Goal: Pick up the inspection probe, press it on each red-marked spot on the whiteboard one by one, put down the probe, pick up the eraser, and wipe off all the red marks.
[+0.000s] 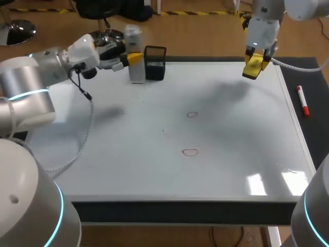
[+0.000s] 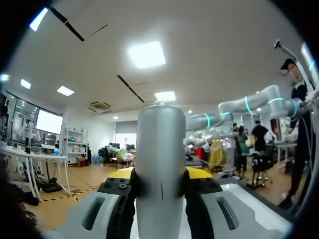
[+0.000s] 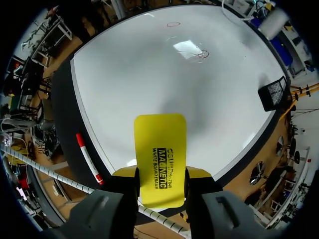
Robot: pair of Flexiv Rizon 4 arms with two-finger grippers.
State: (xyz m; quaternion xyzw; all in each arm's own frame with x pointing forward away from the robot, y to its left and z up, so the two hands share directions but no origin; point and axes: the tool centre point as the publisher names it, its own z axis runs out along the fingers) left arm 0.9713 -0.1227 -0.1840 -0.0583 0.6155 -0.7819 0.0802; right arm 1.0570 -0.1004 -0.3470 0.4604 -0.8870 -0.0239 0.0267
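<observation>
Probe (image 2: 160, 139) pinched in left gripper (image 2: 160, 174), eraser (image 3: 160, 154) in right gripper (image 3: 160, 175)

2 marks (image 1: 192, 114) mid whiteboard (image 1: 128, 164); mesh holder (image 1: 155, 63) at far edge, probe (image 1: 136, 74) left of it; eraser (image 1: 253, 67) above far-right corner.

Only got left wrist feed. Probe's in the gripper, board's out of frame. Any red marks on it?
Observer: Yes, two on the whiteboard: a far red circle and a near red circle, both around mid-board.
Operator: Right arm holding anything?
Observer: The right gripper is shut on the yellow eraser, held up near the board's far right corner.
Operator: Where's my probe relative to the board?
Observer: The probe is upright at the far edge, just beside the black mesh holder.
</observation>
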